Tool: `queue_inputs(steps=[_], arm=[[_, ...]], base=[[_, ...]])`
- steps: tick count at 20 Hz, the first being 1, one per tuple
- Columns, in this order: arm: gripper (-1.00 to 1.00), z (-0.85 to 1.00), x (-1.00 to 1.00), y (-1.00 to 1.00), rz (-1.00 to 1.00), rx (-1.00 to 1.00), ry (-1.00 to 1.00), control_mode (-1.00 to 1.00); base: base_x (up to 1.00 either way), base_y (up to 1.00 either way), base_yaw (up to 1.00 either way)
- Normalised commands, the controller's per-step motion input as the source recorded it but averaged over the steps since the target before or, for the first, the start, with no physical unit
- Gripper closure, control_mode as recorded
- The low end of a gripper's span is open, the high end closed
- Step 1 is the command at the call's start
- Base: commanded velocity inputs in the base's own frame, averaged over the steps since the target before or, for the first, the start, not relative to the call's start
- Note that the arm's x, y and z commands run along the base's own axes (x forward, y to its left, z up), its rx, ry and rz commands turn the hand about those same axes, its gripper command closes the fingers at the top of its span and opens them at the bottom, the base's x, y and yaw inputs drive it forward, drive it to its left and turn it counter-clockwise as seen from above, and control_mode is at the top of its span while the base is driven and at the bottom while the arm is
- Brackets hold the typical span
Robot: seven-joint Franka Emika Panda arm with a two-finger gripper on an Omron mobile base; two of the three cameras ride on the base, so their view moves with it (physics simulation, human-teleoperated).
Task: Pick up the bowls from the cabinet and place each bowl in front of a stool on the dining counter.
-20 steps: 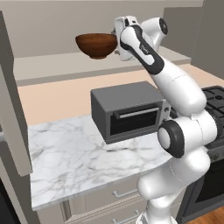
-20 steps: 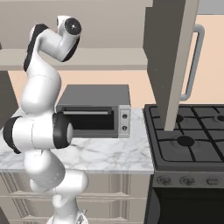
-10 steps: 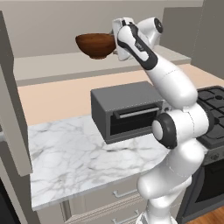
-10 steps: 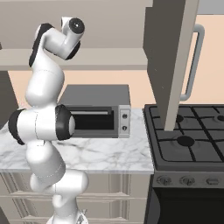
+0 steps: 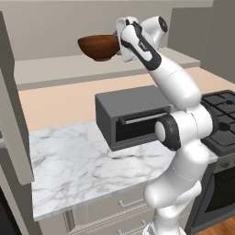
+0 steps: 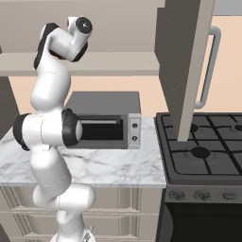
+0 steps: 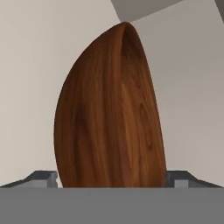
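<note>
Early in the task: the gripper (image 5: 120, 40), fingers apart around the round dark brown wooden bowl (image 5: 99, 47) on the beige cabinet's inner shelf (image 5: 55, 69), hasn't yet closed or lifted it.

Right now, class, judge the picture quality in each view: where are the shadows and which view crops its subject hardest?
Left base view: sharp, evenly lit, with no visible shadow under the toaster oven on the marble counter. Right base view: equally crisp, no glare. Hand view: the brown bowl looms large and sideways, cut off at the bottom between the pincer fingertips.
</note>
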Motion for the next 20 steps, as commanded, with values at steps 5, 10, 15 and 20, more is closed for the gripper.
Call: queue_inputs(steps=[5,10,15,20], arm=[[1.00,-0.04,0.07,0.15,0.00,0.00,0.00,-1.00],[1.00,-0.02,0.00,0.04,0.00,0.00,0.00,-1.00],[1.00,0.00,-0.11,0.00,-0.04,0.01,-0.07,-1.00],[1.00,-0.02,-0.49,-0.10,-0.05,0.01,-0.08,-1.00]], base=[[0.00,0.00,0.00],[0.00,0.00,0.00],[0.00,0.00,0.00],[0.00,0.00,0.00]])
